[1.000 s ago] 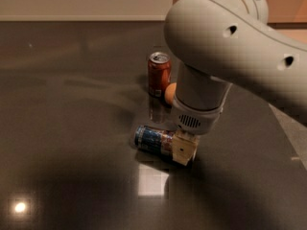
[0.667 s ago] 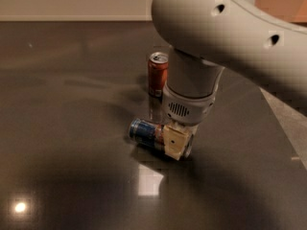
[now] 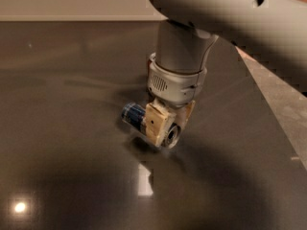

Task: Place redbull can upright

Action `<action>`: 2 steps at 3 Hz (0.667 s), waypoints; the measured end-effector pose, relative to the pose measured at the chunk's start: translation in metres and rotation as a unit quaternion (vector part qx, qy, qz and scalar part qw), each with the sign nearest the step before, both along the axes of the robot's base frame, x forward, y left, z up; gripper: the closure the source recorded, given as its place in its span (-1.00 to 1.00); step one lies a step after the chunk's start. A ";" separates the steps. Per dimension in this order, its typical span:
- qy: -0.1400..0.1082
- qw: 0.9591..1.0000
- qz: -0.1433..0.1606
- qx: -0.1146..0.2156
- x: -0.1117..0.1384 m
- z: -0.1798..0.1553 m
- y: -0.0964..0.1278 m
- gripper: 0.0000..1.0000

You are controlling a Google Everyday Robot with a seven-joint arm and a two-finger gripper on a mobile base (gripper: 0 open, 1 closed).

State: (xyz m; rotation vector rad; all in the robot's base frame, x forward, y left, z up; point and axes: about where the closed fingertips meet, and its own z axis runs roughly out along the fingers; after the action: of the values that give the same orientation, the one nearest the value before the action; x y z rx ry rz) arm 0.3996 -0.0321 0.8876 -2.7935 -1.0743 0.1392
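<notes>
The redbull can (image 3: 133,115) is held on its side a little above the dark table, its blue end pointing left and its silver top (image 3: 171,134) pointing right toward me. My gripper (image 3: 165,126) comes down from above and is shut across the can's middle. One tan finger (image 3: 154,122) covers the can's near side, and the other finger is behind the can. The can looks slightly tilted, with a shadow under it. The can's logo is hidden by the finger.
The glossy dark table (image 3: 67,128) ends at a slanted right edge with a lighter grey strip (image 3: 283,104) beyond it. My large grey arm (image 3: 230,13) fills the upper right and hides what stands behind it. Bright light reflections (image 3: 145,178) lie on the table in front.
My arm has swung left and up, away from the table, and the gripper has lifted the can off the table. The red-brown soda can seen earlier is now hidden behind the arm.
</notes>
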 end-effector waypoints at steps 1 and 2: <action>0.029 0.995 -0.092 0.024 0.004 0.012 0.009 1.00; 0.058 0.980 -0.184 0.042 0.004 0.026 0.013 1.00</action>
State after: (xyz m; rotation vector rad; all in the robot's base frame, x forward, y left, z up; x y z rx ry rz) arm 0.4038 -0.0192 0.9141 -2.8079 -0.5110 0.2049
